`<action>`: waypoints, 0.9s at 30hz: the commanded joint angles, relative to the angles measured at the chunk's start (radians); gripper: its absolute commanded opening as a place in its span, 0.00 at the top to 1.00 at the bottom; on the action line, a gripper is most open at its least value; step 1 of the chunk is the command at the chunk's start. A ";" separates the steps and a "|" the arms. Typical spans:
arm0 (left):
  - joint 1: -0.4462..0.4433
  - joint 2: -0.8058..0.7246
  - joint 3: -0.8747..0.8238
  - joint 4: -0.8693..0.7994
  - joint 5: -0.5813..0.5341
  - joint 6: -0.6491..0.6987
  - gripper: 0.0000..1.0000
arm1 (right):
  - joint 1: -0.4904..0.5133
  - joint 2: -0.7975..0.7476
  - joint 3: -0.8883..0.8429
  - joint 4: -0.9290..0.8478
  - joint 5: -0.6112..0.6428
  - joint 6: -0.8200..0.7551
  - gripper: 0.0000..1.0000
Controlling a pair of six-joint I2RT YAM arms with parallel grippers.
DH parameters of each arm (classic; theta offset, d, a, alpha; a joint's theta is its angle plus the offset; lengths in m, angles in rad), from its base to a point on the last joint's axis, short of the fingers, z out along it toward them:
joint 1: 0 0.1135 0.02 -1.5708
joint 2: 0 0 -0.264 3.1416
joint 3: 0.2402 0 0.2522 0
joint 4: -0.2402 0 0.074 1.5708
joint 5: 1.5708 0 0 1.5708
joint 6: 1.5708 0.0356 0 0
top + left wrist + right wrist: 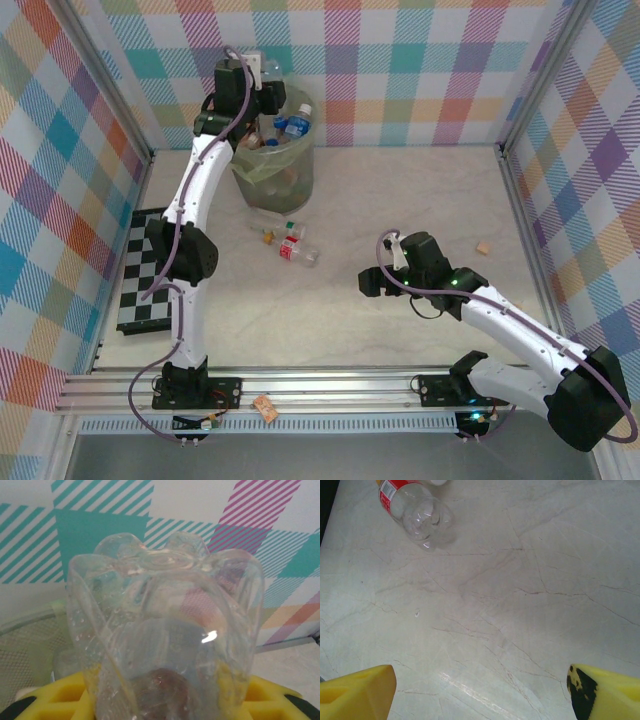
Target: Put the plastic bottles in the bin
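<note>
Tabletop (420, 190), chessboard (140, 275), loose bottles (296, 251), tan block (483, 247)

One bottle (165, 630) is hanging over the bin (272, 165) in the left claw (272, 100); others (290, 243) are lying on the tabletop (420, 190) before it.

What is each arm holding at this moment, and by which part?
The left gripper holds a clear plastic bottle around its body, its lobed base sticking out past the jaws. The right gripper holds nothing.
</note>
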 commanded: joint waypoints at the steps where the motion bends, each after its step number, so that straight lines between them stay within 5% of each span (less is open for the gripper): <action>1: 0.003 0.056 -0.008 -0.256 0.024 0.032 0.74 | 0.000 0.008 -0.003 0.001 -0.003 0.010 0.12; 7: 0.052 0.044 -0.032 -0.243 0.183 -0.165 0.75 | -0.001 0.022 0.003 0.006 -0.007 0.014 0.12; 19: 0.086 -0.011 -0.010 -0.294 0.237 -0.248 0.78 | 0.000 0.030 0.006 0.012 -0.017 0.014 0.12; 20: 0.088 -0.009 -0.002 -0.319 0.227 -0.233 0.75 | 0.001 0.030 0.006 0.013 -0.016 0.014 0.12; 24: 0.089 -0.026 -0.011 -0.355 0.203 -0.166 0.34 | 0.002 0.028 0.000 0.016 -0.016 0.017 0.12; 27: 0.089 -0.072 -0.054 -0.311 0.206 -0.142 0.21 | 0.001 0.028 0.001 0.018 -0.019 0.020 0.12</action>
